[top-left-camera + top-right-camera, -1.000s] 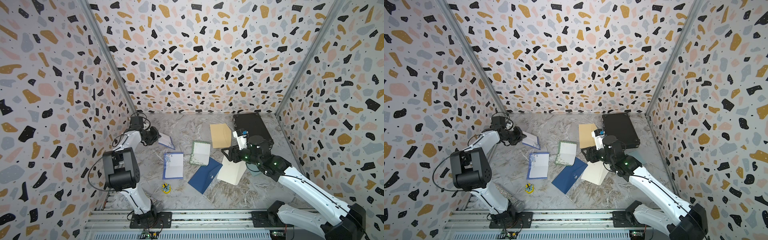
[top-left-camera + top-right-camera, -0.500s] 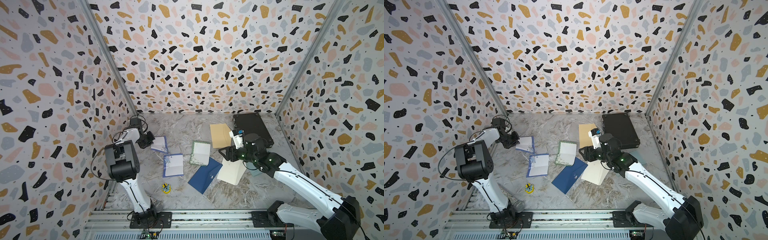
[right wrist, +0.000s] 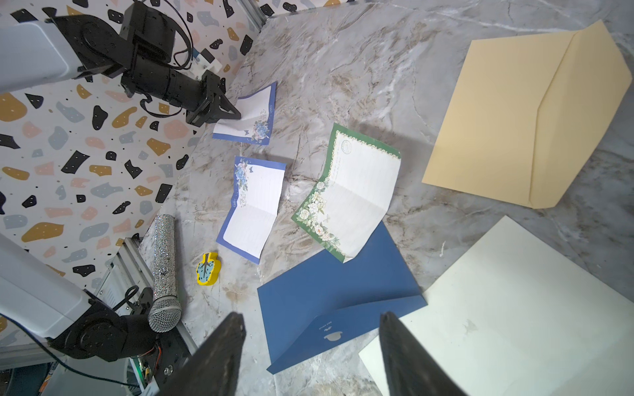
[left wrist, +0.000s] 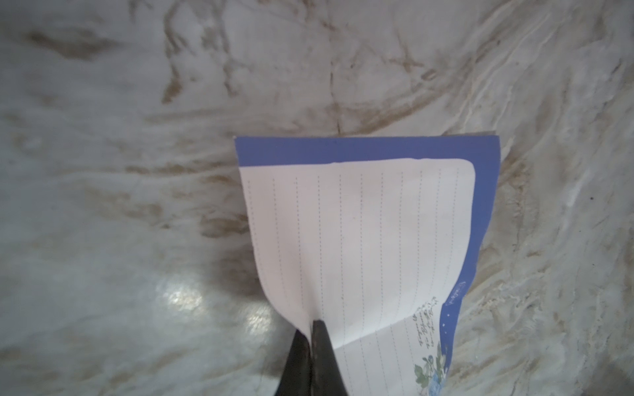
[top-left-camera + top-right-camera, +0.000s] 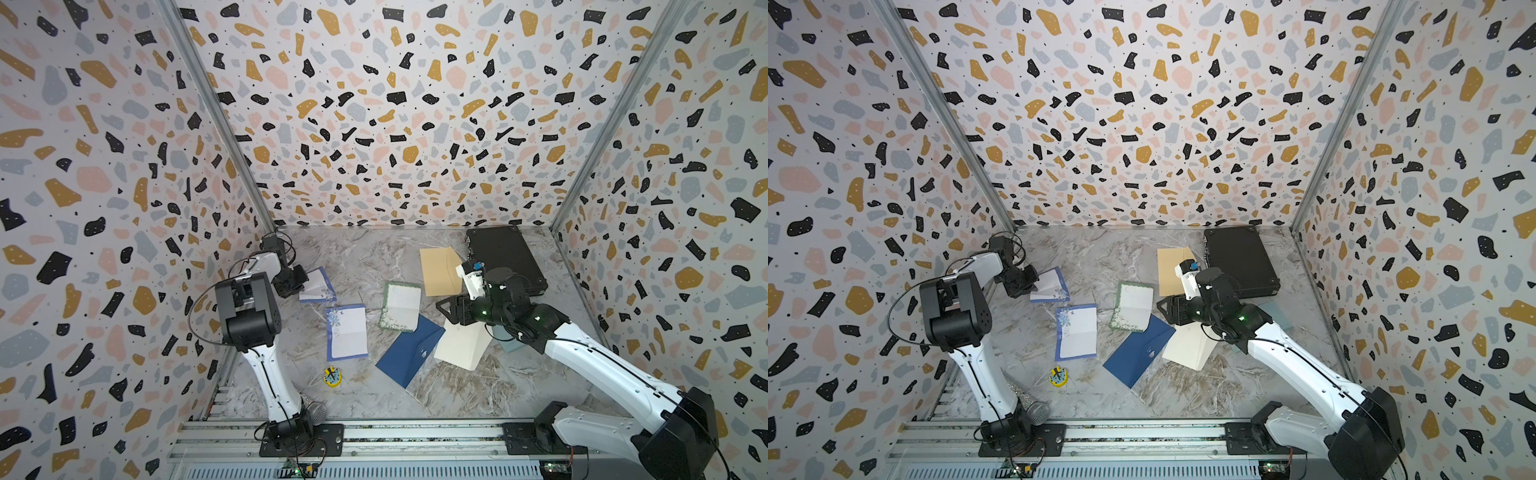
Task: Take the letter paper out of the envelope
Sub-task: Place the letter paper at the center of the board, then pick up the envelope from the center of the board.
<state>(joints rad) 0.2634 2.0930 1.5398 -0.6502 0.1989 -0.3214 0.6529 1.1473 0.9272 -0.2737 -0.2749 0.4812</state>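
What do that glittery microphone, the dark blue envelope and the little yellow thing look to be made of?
The microphone: handle covered in sparkling silver stones or glitter, head a metal-looking mesh. The dark blue envelope: matte paper or thin card, sharply creased at its flap. The yellow piece: thick, painted blue on top, probably wood or foam; I cannot tell which.

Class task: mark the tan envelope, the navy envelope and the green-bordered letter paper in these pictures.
tan envelope [image 5: 436,272], in a top view, middle of its face.
navy envelope [image 5: 409,353], in a top view, middle of its face.
green-bordered letter paper [image 3: 351,193], right wrist view, white lined centre.
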